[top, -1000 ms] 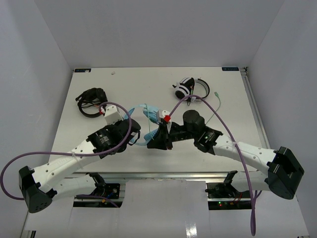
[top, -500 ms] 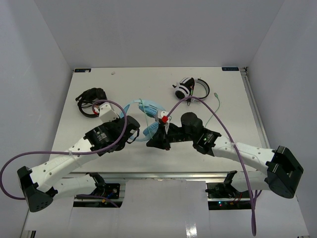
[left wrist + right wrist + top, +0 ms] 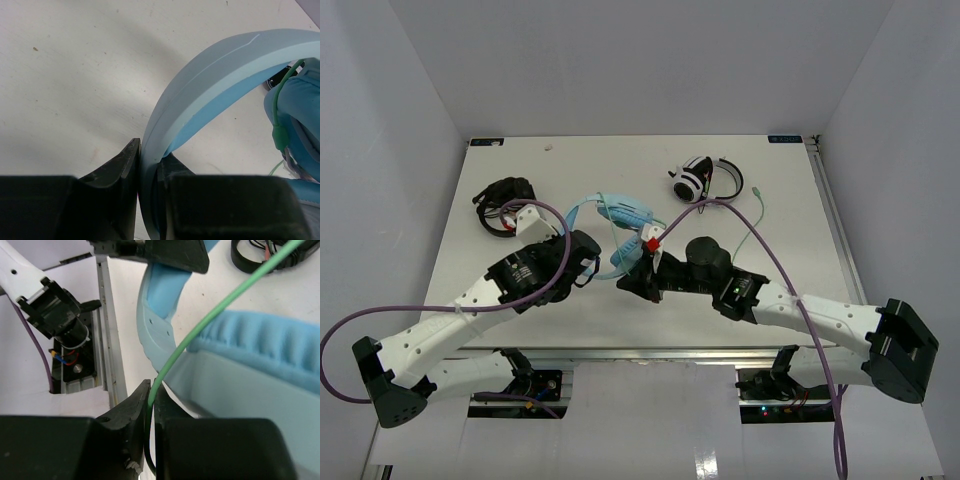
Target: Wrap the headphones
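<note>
The light blue headphones point(image 3: 620, 218) are held over the middle of the table, between the two arms. My left gripper point(image 3: 592, 262) is shut on the wide headband point(image 3: 200, 90), which runs up out of its jaws. My right gripper point(image 3: 628, 280) is shut on the thin pale green cable point(image 3: 200, 325). The cable rises from the jaws across the padded blue ear cup. In the top view more cable point(image 3: 750, 225) trails over the table to the right. An ear cup point(image 3: 300, 115) with green cable shows at the right of the left wrist view.
Black headphones point(image 3: 503, 203) lie at the back left of the table. White-and-black headphones point(image 3: 700, 180) lie at the back right. The table's near edge and frame rail point(image 3: 107, 340) show in the right wrist view.
Both grippers moved: the left lifted the headband and turned it a little. The right moved back a little, and the headphones turned.
</note>
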`<state>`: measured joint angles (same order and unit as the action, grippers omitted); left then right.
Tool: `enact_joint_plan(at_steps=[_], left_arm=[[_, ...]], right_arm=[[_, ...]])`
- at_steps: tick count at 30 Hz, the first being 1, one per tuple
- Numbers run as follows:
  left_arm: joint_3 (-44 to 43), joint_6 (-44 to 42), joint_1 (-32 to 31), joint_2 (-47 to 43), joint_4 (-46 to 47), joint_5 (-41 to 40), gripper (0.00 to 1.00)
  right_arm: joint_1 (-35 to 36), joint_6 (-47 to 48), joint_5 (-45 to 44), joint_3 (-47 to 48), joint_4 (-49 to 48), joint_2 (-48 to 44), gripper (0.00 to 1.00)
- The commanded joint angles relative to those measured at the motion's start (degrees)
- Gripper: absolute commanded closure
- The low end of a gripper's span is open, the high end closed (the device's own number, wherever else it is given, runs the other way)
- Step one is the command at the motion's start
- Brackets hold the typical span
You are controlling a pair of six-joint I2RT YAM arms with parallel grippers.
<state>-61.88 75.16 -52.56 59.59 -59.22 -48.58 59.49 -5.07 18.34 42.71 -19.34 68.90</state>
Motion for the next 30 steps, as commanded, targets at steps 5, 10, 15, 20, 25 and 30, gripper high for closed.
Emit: enact_joint_plan(at_steps=[5, 10, 15, 20, 25, 30], left_arm=[[-5.8, 6.0, 0.6, -0.7, 1.2, -0.9, 1.00], [-6.1, 6.1, 0.6, -0.2, 1.7, 0.4, 1.00], [-6.1, 6.5, 0.6, -0.3, 1.7, 1.8, 1.00], [-6.4, 6.8, 0.5, -1.7, 1.7, 3.9, 1.00], [-6.2, 6.6, 0.6, -4.4, 2.2, 6.4, 1.00], [-5.9, 6.9, 0.6, -6.8, 2.6, 9.0, 1.00]], right_arm=[[0.7, 3.2, -6.4, -3.8, -3.9, -2.5, 0.85], [0.8, 3.3, -7.2, -5.0, -5.9, -1.5, 0.79], [0.7, 4.8, -7.1, -7.7, -11.4, -0.3, 0.73], [0.7, 8.4, -7.8, -10.8, -16.7, 0.0, 0.70], [0.7, 11.3, -7.6, -13.0, -20.9, 0.0, 0.66], [0.1, 13.1, -6.9, -13.1, -22.3, 0.9, 0.65]])
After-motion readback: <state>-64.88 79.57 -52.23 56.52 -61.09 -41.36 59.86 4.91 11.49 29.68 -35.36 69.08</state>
